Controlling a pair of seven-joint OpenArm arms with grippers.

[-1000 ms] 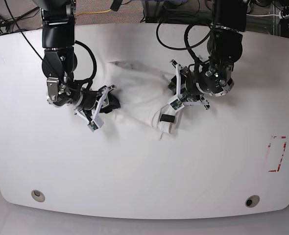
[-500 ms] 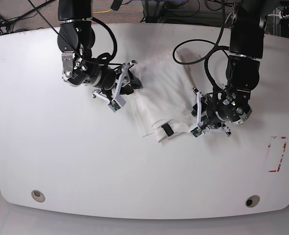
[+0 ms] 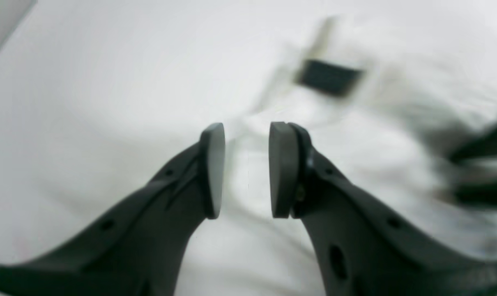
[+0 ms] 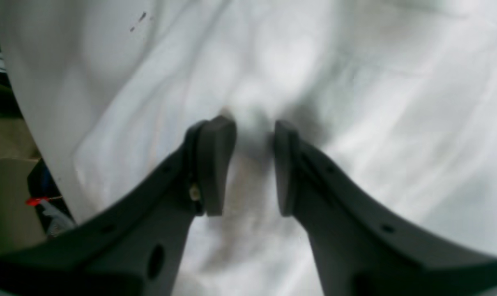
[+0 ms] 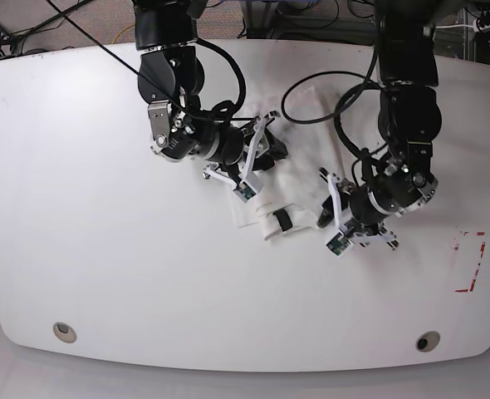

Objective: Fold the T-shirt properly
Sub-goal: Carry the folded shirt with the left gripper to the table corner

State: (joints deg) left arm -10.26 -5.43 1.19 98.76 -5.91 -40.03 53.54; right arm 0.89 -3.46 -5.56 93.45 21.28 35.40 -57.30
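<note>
Shirt [image 5: 299, 170], white and bunched up, lies near the middle of the table [image 5: 145, 291], partly hidden beneath the right gripper [image 5: 266, 154] and beside the left gripper [image 5: 326, 209]. Both pincers have their tips spread: the left wrist view shows a gap between its two fingers, and the right wrist view shows a gap with creased cloth behind it. I see nothing pinched in either.

Only the base view takes in both arms, counted as two, and both round table holes, one at the lower left [image 5: 64, 332] and one at the lower right [image 5: 428, 342]. It also has one broken red outline [image 5: 471, 262] on the table's right side. One black patch [image 5: 283, 219] shows on the cloth in the base and left wrist views, but not in the right wrist one. That last view alone gives the small dark marks [image 4: 142, 17] near its top and, past the table's edge, one small red thing [image 4: 36, 201]. The left wrist picture is blurred.
</note>
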